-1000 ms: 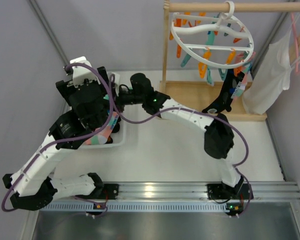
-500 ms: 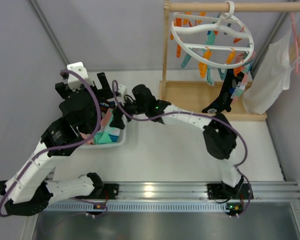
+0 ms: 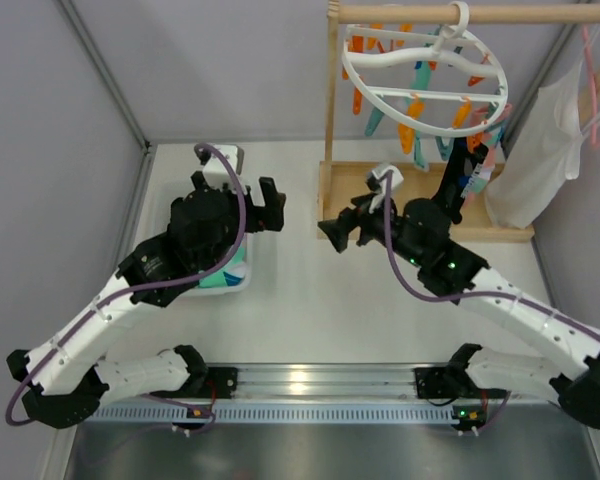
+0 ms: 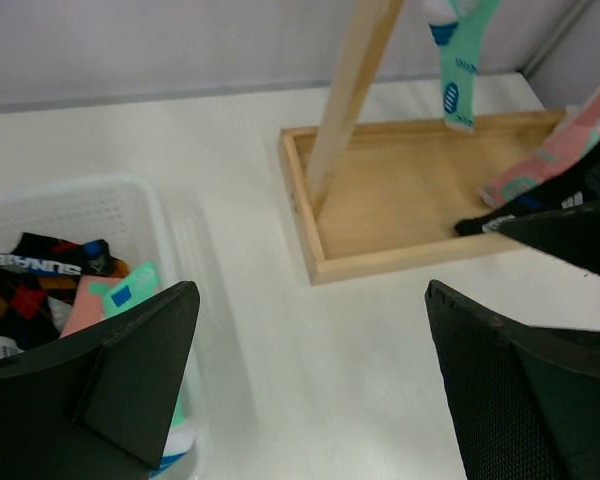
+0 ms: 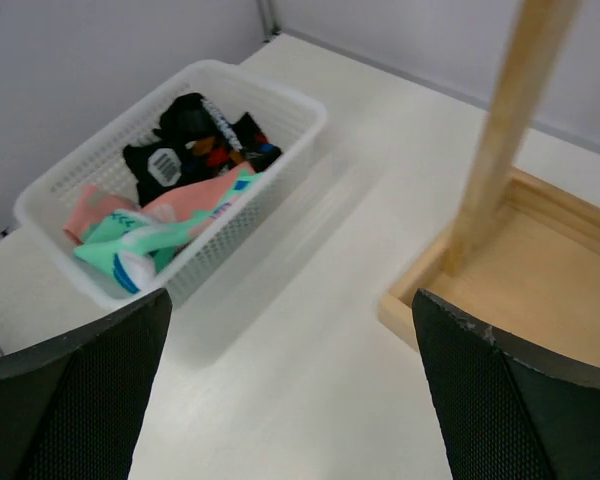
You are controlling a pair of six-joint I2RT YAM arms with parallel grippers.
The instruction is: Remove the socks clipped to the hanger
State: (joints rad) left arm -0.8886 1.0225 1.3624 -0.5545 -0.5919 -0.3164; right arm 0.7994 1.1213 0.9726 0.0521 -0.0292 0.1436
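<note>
The white ring hanger (image 3: 425,70) hangs from the wooden rod at the top right, with orange and teal clips dangling. Still clipped are socks: a black one (image 3: 450,195), a pink one (image 4: 550,160) and a teal one (image 4: 458,60). My left gripper (image 3: 265,205) is open over the table just right of the basket, nothing between its fingers (image 4: 310,300). My right gripper (image 3: 340,232) is also open and empty, high over the table between the basket and the wooden base (image 5: 292,300). Loose socks (image 5: 170,225) lie in the basket.
The white mesh basket (image 5: 280,100) stands at the left, half under my left arm. The wooden stand's tray base (image 3: 380,190) and upright pole (image 3: 331,90) are at the back centre. A pink hanger with a white garment (image 3: 540,150) hangs at the far right.
My right arm has pulled back from the basket to the middle of the table and its jaws have opened. The left arm has swung right, off the basket.
</note>
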